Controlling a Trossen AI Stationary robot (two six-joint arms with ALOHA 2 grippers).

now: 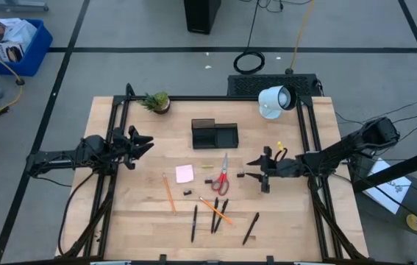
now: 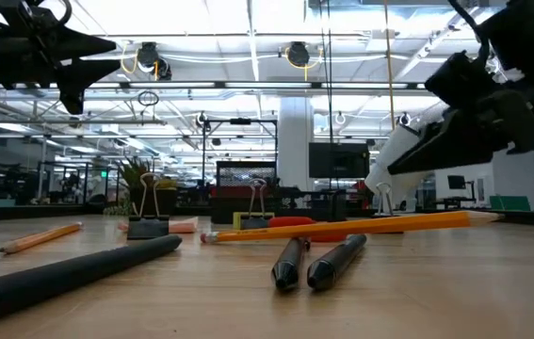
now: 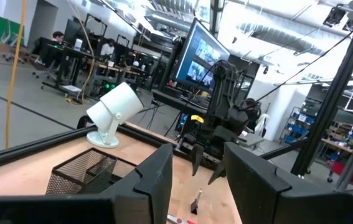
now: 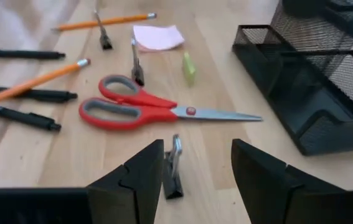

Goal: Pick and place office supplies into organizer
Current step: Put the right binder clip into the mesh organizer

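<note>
My right gripper (image 4: pixel 196 163) is open and low over the table, right of the red-handled scissors (image 4: pixel 145 109). A small black binder clip (image 4: pixel 174 168) lies on the wood just ahead of its fingers, untouched. The black mesh organizer (image 1: pixel 214 134) stands at mid-table toward the far side. The pink sticky-note pad (image 1: pixel 184 174), orange pencils (image 1: pixel 169 193), black pens (image 1: pixel 194 223) and a yellow piece (image 4: pixel 189 67) lie flat on the table. My left gripper (image 1: pixel 140 143) is open and raised, left of the organizer.
A white lamp-like device (image 1: pixel 276 101) stands at the far right corner, and a small potted plant (image 1: pixel 157 101) sits by the far edge, left of centre. Two more binder clips (image 2: pixel 149 221) stand among the supplies. A black frame (image 1: pixel 112 118) borders the table.
</note>
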